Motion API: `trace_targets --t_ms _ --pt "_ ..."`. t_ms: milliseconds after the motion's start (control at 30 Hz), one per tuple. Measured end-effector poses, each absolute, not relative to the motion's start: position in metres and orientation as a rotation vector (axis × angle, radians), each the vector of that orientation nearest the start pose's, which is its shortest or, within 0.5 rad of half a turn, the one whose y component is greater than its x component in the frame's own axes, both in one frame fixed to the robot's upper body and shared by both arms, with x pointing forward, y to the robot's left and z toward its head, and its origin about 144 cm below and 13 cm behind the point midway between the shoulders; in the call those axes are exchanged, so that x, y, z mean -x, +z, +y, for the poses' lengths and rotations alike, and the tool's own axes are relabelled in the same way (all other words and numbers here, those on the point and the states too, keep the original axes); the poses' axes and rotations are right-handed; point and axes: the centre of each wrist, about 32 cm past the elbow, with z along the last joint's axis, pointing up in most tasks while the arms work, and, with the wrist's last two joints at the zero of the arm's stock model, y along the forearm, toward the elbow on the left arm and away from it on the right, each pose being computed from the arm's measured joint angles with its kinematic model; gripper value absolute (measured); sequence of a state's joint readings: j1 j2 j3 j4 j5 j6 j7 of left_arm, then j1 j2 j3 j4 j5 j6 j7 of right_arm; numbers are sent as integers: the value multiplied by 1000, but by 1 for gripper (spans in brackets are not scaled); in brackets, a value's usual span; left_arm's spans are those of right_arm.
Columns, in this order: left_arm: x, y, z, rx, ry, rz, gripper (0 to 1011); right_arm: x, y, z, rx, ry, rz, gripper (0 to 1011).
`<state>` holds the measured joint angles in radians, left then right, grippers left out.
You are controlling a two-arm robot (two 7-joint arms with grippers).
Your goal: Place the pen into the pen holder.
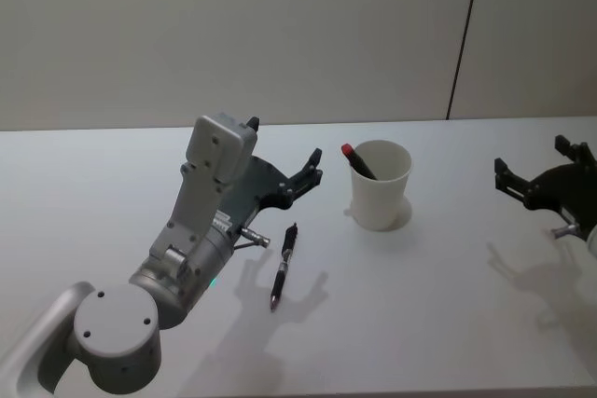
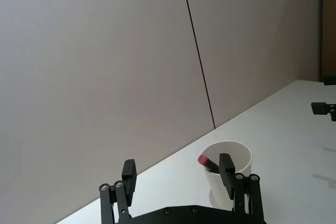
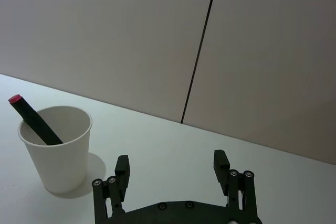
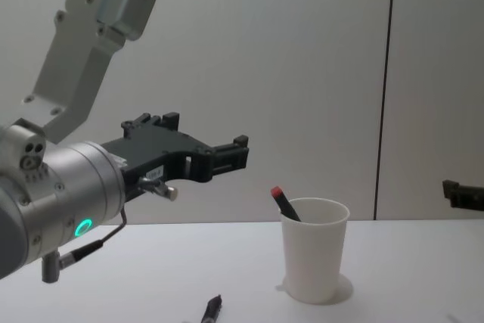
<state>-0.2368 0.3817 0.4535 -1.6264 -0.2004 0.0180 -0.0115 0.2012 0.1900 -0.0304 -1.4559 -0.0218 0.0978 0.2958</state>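
Observation:
A black pen (image 1: 284, 266) lies on the white table, in front of and to the left of the pen holder (image 1: 381, 185), a white paper cup. The pen's tip also shows in the chest view (image 4: 210, 310). A dark pen with a red cap (image 1: 357, 161) leans inside the cup (image 4: 314, 251). My left gripper (image 1: 310, 172) hovers open and empty above the table, behind the lying pen and left of the cup (image 2: 242, 157). My right gripper (image 1: 532, 157) is open and empty at the table's right, well apart from the cup (image 3: 58, 153).
The white table (image 1: 438, 305) meets a plain grey wall with a dark vertical seam (image 1: 465, 34) behind the cup. My left arm's grey housing (image 1: 201, 221) stands over the table's left half.

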Motion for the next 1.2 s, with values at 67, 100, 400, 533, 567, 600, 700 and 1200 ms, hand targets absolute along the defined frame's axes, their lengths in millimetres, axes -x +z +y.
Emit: trace_targets --t_ms 67,100,400,533,567,600,700,1200 --pt "-492 1205 198 -66 1124 -264 1004 -515 1181 -281 195 -1281 -124 1002" --pt "-492 1205 198 -71 1125 -261 1004 -515 1181 -282 196 -1282 -124 1002" --pt "-491 1208 198 -106 1129 -222 1004 -512 1182 -283 201 -1283 -124 1002" --pt "-490 1209 197 -118 1135 -188 1004 -512 1182 -284 202 -1283 -124 1002" --pt "-489 1209 197 -122 1140 -174 1004 -512 1182 -284 203 -1283 -123 1002" --pt "-489 1209 197 -126 1142 -167 1004 -511 1182 -284 203 -1283 -123 1002" --pt "-488 1210 196 -142 1156 -127 1004 -511 1182 -284 203 -1283 -124 1002" --pt "-483 1206 197 -230 1211 57 1004 -511 1182 -284 205 -1283 -124 1002"
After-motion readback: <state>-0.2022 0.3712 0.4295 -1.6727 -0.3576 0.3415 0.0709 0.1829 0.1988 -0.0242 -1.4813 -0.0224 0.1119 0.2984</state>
